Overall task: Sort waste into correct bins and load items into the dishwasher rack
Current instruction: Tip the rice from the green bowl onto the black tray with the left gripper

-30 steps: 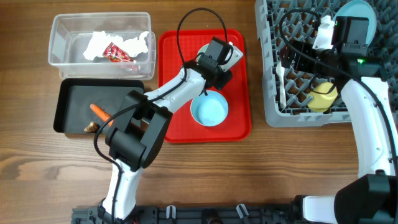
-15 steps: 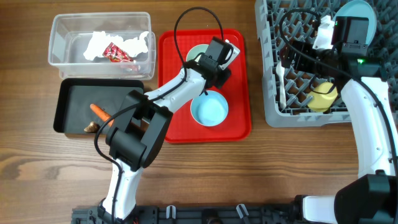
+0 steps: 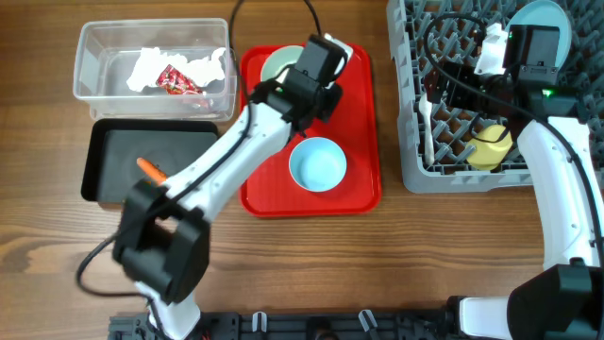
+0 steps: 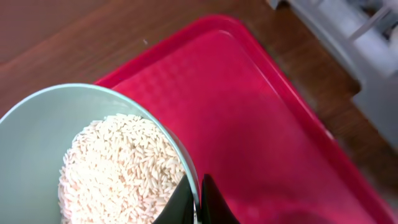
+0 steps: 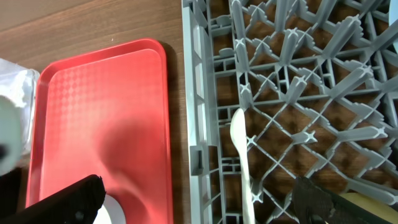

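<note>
Brown wooden tabletop [image 3: 425, 255] carries the whole setup. The left gripper [image 4: 198, 202] has its jaws pressed together on the rim of a pale green bowl [image 4: 37, 143], one finger inside the rim and one outside. That bowl is heaped with white rice grains [image 4: 118, 168] and sits over the far left corner of the red tray [image 3: 359, 142]. Just nearer on the same tray, a light-blue bowl [image 3: 316, 163] stands upright and apart from the arm.

Left of the red tray, the clear tub [image 3: 85, 66] holds crumpled white tissue [image 3: 146, 64] and a shiny red wrapper [image 3: 175, 80]. The black tray [image 3: 113, 156] lies just in front of it, with an orange carrot piece [image 3: 149, 169] inside.

The right gripper [image 5: 202, 202] has its jaws wide apart, holding nothing, above the left edge of the grey dishwasher rack [image 3: 411, 113]. A white spoon [image 5: 242, 155] lies in the rack along that edge. A yellow cup [image 3: 491, 146] rests near the rack's front, and a light-blue plate [image 3: 543, 14] stands at its far right corner.
</note>
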